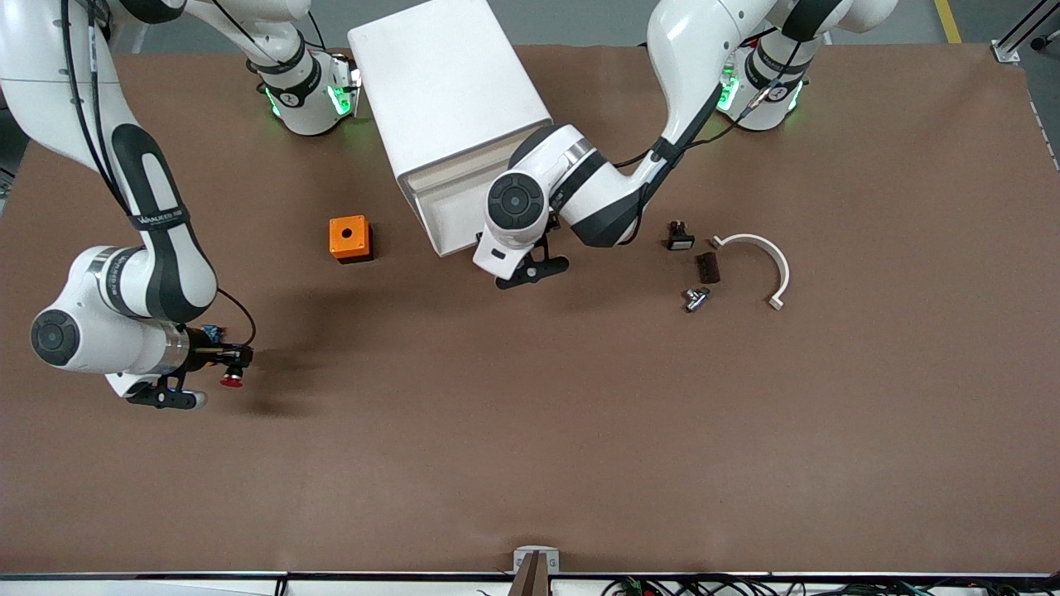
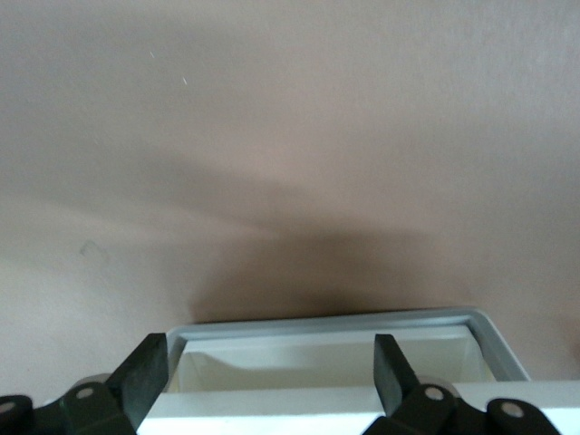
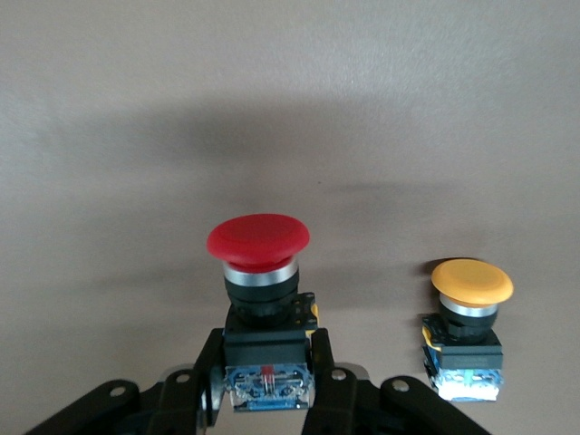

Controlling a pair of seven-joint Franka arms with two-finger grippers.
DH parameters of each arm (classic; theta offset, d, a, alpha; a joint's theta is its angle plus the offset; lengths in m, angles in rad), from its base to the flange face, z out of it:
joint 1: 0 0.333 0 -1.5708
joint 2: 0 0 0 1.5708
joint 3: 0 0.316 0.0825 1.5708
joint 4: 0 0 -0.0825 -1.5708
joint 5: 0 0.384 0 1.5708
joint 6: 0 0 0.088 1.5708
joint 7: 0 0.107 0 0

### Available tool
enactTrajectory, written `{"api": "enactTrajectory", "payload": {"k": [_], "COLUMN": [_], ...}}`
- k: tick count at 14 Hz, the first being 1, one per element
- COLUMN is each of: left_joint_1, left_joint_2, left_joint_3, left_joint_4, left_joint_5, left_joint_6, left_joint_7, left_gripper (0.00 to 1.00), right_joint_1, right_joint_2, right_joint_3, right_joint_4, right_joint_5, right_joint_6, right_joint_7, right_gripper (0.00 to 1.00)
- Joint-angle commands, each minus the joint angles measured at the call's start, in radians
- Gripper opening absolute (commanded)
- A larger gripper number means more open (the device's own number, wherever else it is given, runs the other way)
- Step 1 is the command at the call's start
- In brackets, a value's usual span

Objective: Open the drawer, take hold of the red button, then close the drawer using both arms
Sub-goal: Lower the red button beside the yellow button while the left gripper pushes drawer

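The right gripper (image 3: 270,385) is grasping the button (image 3: 260,299) by its black-and-blue body, red cap pointing outward, over the bench (image 1: 530,430) near the edge at the right arm's end. A yellow-capped button (image 3: 467,326) is showing beside it in the right wrist view. The left gripper (image 2: 272,385) is hanging released, fingers (image 2: 145,376) spread, over the front rim of the drawer (image 1: 451,207), which is standing pulled out of the white cabinet (image 1: 447,91) near the bench's base-side edge
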Motion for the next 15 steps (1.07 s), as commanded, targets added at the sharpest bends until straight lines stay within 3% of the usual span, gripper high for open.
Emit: {"api": "enactTrajectory", "payload": {"k": [1, 7, 12, 15], "left_joint_1": [-0.028, -0.053, -0.061, -0.061], "left_joint_2": [0.009, 0.014, 0.028, 0.031], "left_joint_3": [0.005, 0.005, 0.005, 0.005], "left_joint_4": [0.003, -0.001, -0.004, -0.007], "left_joint_5": [-0.056, -0.136, -0.190, -0.219], "left_joint_6": [0.006, 0.007, 0.009, 0.010], "left_joint_7": [0.001, 0.000, 0.000, 0.000], "left_gripper": [1.00, 1.00, 1.00, 1.00], "right_joint_1": [-0.028, -0.038, -0.033, -0.025], "right_joint_2": [0.014, 0.040, 0.038, 0.031], "right_joint_3": [0.019, 0.019, 0.019, 0.019], "right_joint_4": [-0.012, -0.036, -0.030, -0.027], "right_joint_5": [-0.017, -0.016, -0.016, -0.016], "right_joint_6": [0.024, 0.072, 0.062, 0.058], "right_joint_7": [-0.013, -0.013, 0.001, 0.001], "right_gripper": [0.00, 0.01, 0.89, 1.00]}}
